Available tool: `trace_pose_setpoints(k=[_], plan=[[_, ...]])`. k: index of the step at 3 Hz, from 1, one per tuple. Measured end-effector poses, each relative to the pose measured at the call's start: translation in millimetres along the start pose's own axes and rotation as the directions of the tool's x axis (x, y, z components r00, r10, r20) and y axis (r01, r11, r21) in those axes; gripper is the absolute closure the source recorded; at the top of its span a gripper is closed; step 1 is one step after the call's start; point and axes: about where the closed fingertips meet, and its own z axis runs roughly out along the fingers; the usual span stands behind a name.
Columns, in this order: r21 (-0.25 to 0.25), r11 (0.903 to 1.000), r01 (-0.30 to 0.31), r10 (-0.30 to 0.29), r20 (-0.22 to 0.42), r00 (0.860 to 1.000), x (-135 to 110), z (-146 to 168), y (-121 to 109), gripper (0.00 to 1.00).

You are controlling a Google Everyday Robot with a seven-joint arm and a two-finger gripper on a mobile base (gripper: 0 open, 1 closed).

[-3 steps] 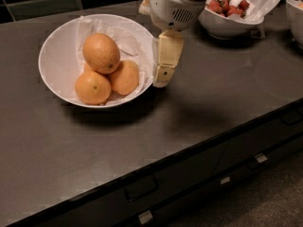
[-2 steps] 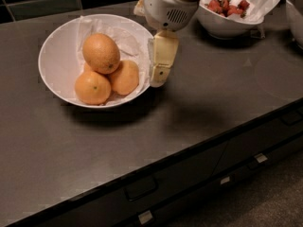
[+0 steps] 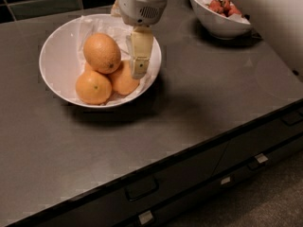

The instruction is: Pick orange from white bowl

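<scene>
The wide white bowl [image 3: 59, 65] lined with crinkled white paper sits on the dark counter at upper left. It holds the large, duller orange [image 3: 102, 52] on top of two smaller, brighter oranges [image 3: 93, 86]. My gripper [image 3: 138, 69] hangs over the bowl's right side, just right of the large orange and above the right small orange. One cream finger shows edge-on; it holds nothing that I can see.
A smaller white bowl of strawberries [image 3: 218, 13] stands at the upper right. The counter's front edge runs diagonally with drawer handles [image 3: 141, 189] below it. A dark tiled wall lies behind the bowl.
The gripper has moved left from beside the bowl's right rim to over its inside, closer to the oranges. The view has not shifted, so the bowl of oranges sits the same in frame.
</scene>
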Motion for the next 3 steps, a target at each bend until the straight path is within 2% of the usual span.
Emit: trace_pose_setpoints(k=[2,3], plan=[[-0.024,0.9972,0.071,-0.071,0.026,0.997,-22.9,20.8,-23.5,0.00],[-0.027,0.9966,0.078,-0.077,0.031,0.997,-27.0,22.1,-23.5,0.12]])
